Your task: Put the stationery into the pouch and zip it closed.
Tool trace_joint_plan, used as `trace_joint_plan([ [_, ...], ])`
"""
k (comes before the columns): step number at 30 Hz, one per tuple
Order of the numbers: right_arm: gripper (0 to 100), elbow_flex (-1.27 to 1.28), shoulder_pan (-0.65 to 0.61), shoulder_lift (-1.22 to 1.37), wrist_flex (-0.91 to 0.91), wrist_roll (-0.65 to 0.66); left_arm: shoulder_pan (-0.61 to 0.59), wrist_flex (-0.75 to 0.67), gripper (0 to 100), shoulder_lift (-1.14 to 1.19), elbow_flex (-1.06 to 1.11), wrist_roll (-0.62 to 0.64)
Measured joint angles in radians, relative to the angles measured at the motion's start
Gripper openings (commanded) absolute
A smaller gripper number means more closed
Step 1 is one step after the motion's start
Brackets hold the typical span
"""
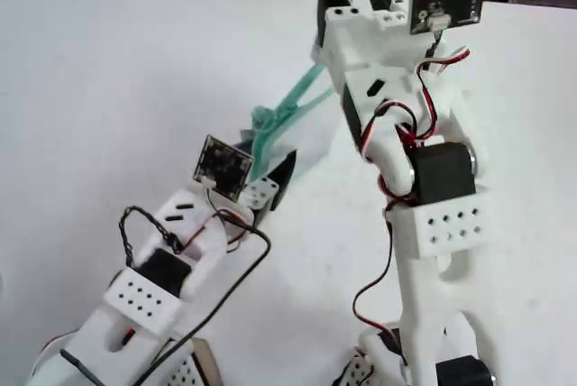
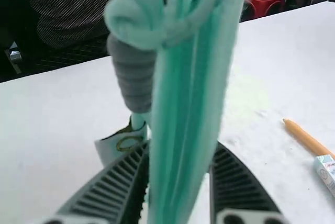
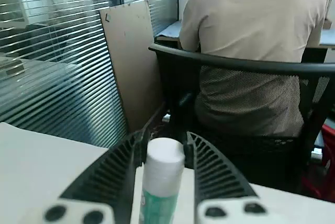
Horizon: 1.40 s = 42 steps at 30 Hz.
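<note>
The white table (image 1: 108, 88) carries both arms. The green pouch (image 1: 290, 105) is clamped between the jaws of the left gripper (image 2: 180, 150) and stretches from it toward the right arm. The right gripper (image 3: 165, 136) is raised near the table's far edge, its jaws closed around a white-capped glue stick (image 3: 162, 177). An orange pencil (image 2: 305, 137) lies flat on the table.
</note>
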Motion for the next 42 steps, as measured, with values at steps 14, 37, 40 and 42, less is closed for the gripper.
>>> trace_joint_plan([
  [14, 1.8, 0.236, 0.003, -0.209, -0.058, 0.078, 0.003, 0.0, 17, 0.0, 0.0, 0.0],
  [37, 10.8, 0.31, -0.072, -0.152, 0.103, 0.078, 0.0, 0.0, 17, 0.0, 0.0, 0.0],
  [40, 27.6, 0.29, -0.101, -0.15, 0.157, 0.078, 0.0, 0.0, 17, 0.0, 0.0, 0.0],
  [42, 29.1, 0.275, -0.109, -0.15, 0.183, 0.078, 0.0, 0.0, 17, 0.0, 0.0, 0.0],
])
